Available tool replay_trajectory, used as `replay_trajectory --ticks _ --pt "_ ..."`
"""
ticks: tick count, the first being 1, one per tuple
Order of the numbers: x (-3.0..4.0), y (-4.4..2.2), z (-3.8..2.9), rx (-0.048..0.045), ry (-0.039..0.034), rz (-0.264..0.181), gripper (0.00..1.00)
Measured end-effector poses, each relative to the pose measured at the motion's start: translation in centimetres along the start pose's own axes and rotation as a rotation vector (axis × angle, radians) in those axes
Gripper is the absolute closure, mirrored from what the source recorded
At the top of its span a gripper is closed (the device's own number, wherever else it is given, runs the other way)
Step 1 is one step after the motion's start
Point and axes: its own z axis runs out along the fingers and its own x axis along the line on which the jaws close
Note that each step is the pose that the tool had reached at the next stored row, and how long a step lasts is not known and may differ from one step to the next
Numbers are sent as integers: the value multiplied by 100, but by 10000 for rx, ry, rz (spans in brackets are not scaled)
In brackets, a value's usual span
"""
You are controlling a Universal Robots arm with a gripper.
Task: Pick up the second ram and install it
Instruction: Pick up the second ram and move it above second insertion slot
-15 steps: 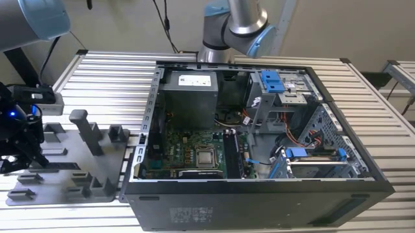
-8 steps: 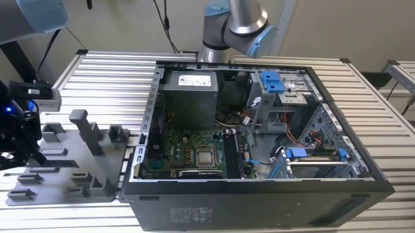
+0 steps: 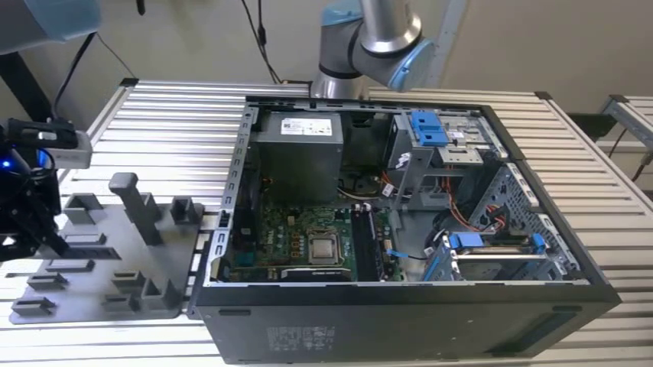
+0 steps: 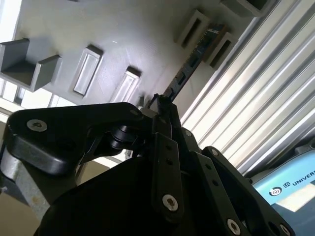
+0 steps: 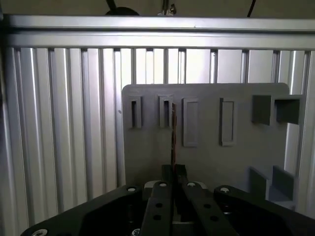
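Note:
In both wrist views the second ram (image 5: 173, 132) is seen edge-on as a thin dark board (image 4: 189, 69). Its far end is free in the air above the grey fixture plate (image 5: 147, 147). My gripper (image 5: 174, 172) is shut on the near end of the board, with its black fingers (image 4: 160, 128) pressed against both faces. In the exterior view the gripper (image 3: 47, 241) hangs over the fixture plate (image 3: 112, 264) at the exterior view's left, well away from the open computer case (image 3: 408, 306). Inside the case, the motherboard's memory slots (image 3: 365, 245) lie beside the processor (image 3: 324, 248).
The fixture plate carries several upright grey holders, including a tall post (image 3: 134, 206). The case holds a grey power supply (image 3: 298, 157) and blue-tabbed drive cages (image 3: 433, 130). Everything rests on a ribbed aluminium table (image 3: 173, 130). The arm's base (image 3: 357, 53) stands behind the case.

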Motion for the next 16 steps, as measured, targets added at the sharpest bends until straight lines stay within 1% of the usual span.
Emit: replay_trajectory --ticks 12,16 --pt "-5 -2 -197 0 0 0 86" --pt "-7 -4 -276 0 0 -1 86"
